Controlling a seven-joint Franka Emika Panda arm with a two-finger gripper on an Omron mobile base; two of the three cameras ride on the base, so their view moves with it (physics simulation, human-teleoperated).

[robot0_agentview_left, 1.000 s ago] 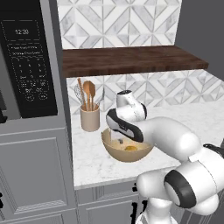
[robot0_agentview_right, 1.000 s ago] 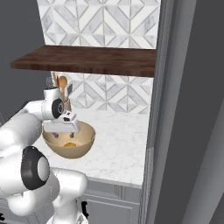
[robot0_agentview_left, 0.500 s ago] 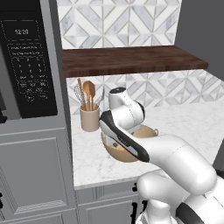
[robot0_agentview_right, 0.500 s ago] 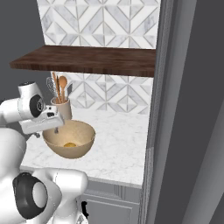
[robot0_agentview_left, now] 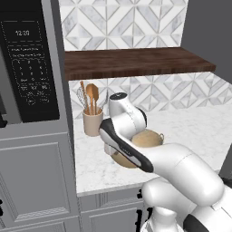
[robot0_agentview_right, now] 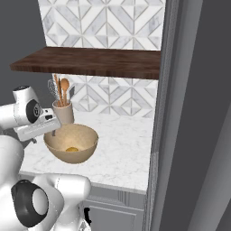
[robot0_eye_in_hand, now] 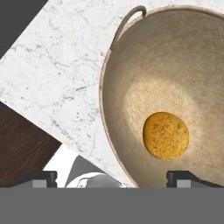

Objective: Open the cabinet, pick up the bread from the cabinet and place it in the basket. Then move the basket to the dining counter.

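Since a second ago the arm has swung off to the left side of the basket (robot0_agentview_right: 71,143) and drawn back from over its middle, so you now look down past the near rim instead of straight into the bowl. The bread (robot0_eye_in_hand: 166,135) has stayed put: it lies on the bottom of the basket, a little off centre, loose and touching nothing but the weave. The gripper (robot0_eye_in_hand: 113,178) hangs above the basket's rim with its jaws spread wide and nothing between them; one fingertip sits over the white worktop (robot0_eye_in_hand: 57,78), the other over the inside of the bowl.

So the bread step looks done, and the basket is the thing you carry next. Judge it as light and fairly stiff, but woven, so the wall may flex a little under a pinch and the surface gives decent friction. The bowl is far too wide to span. Take it by the rim wall, one finger inside and one outside, or by the small loop handle (robot0_eye_in_hand: 127,22) at the edge. A rim grip is off centre, so expect the basket to tip; keep it level or the round bread will roll. The utensil crock (robot0_agentview_left: 92,122) stands just behind the basket, so lift clear of it.
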